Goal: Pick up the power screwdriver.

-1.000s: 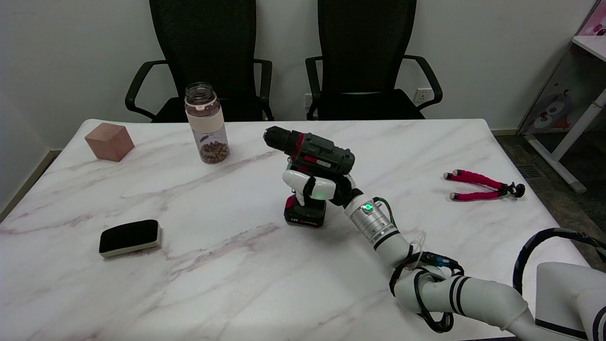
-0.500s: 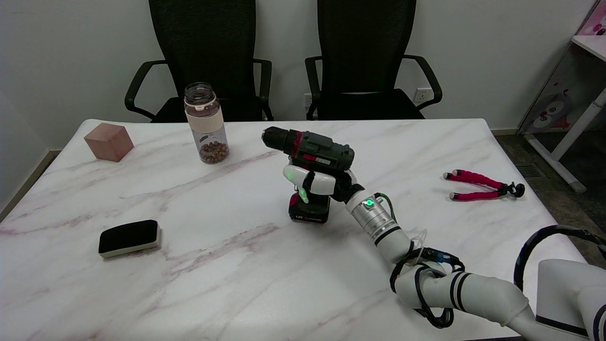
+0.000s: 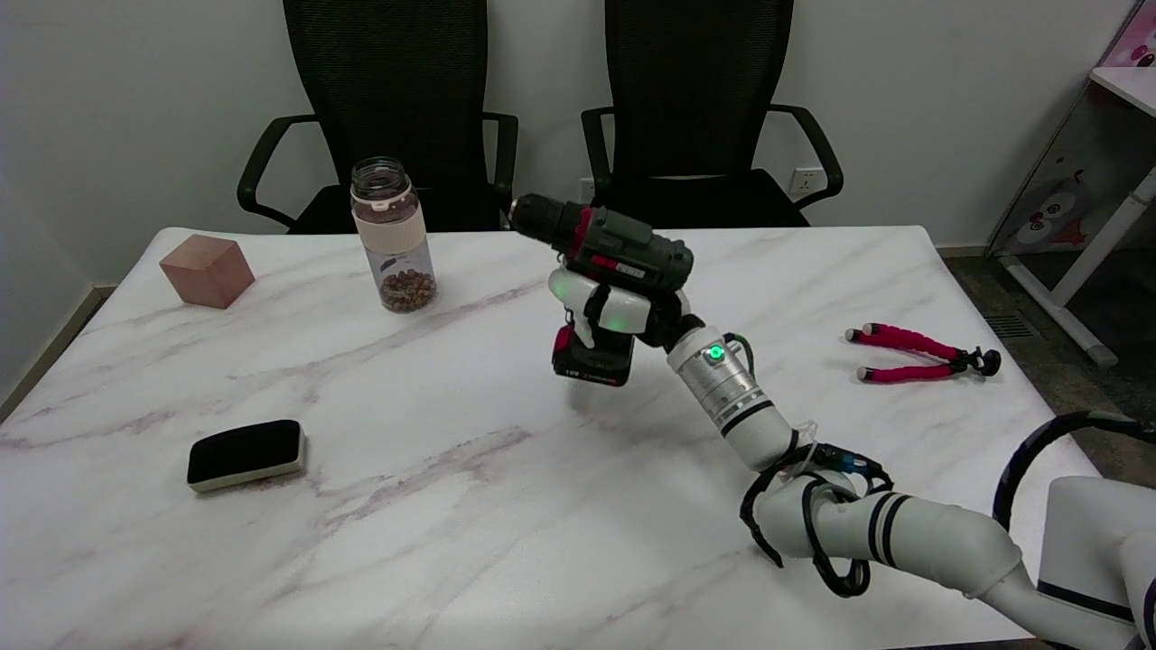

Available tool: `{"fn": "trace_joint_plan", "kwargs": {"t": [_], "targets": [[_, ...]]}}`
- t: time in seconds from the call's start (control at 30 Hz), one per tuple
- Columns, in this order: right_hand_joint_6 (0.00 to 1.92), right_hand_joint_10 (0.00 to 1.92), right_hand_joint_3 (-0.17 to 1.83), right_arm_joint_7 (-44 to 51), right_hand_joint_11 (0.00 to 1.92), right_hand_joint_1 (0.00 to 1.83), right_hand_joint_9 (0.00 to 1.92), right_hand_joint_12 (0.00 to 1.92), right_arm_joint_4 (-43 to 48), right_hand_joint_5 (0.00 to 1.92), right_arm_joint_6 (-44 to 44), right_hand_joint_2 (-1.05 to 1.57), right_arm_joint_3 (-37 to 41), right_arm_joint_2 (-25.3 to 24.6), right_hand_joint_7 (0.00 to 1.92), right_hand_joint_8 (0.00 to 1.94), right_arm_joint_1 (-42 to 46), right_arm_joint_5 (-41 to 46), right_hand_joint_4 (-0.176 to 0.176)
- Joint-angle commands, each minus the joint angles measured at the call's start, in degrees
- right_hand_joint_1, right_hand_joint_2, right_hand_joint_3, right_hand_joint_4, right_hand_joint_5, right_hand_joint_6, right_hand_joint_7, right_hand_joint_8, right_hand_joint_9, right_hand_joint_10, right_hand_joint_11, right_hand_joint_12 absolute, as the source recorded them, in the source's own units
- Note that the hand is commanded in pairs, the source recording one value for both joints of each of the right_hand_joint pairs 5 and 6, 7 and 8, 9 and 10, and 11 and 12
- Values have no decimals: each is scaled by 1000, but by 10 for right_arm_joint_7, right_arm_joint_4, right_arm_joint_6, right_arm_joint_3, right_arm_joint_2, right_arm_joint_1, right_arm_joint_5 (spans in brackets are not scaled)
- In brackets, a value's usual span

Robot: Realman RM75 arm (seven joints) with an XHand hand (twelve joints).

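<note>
On the tabletop (image 3: 452, 542) a block (image 3: 206, 270) sits far left, a jar (image 3: 395, 237) right of it, an eraser (image 3: 245, 454) near left, a tripod (image 3: 921, 358) right, the hand (image 3: 614, 311) holding the screwdriver (image 3: 603, 280) above the middle, two chairs (image 3: 695, 117) behind.

The grip of the dark green and red power screwdriver (image 3: 603, 246) is being covered by the white and black right hand (image 3: 612, 311). The two black mesh office chairs (image 3: 695, 99) are being cropped by the top edge, the white robot base (image 3: 1097, 542) by the lower right corner. Label text on the red battery pack (image 3: 591, 359) is being rendered too small for reading.
</note>
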State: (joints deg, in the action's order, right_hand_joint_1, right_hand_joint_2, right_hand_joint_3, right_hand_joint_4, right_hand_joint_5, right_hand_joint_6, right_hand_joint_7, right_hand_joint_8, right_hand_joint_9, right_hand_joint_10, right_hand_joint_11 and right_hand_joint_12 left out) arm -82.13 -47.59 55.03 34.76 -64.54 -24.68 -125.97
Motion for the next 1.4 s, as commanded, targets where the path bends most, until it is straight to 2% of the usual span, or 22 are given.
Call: {"fn": "trace_joint_plan", "kwargs": {"t": [0.03, 0.8, 1.4], "targets": [[1920, 1920, 731, -2, 1830, 887, 1920, 1830, -90, 1920, -2, 765, 32, 67, 1920, 1920, -21, 0, 176], [1920, 1920, 757, -4, 1827, 889, 1920, 1827, -144, 1920, -38, 777, 44, 142, 1920, 1920, -70, 0, 176], [1920, 1920, 761, 0, 1847, 890, 1920, 1847, -183, 1920, -42, 762, 40, 150, 1920, 1920, -51, 3, 176]]}}
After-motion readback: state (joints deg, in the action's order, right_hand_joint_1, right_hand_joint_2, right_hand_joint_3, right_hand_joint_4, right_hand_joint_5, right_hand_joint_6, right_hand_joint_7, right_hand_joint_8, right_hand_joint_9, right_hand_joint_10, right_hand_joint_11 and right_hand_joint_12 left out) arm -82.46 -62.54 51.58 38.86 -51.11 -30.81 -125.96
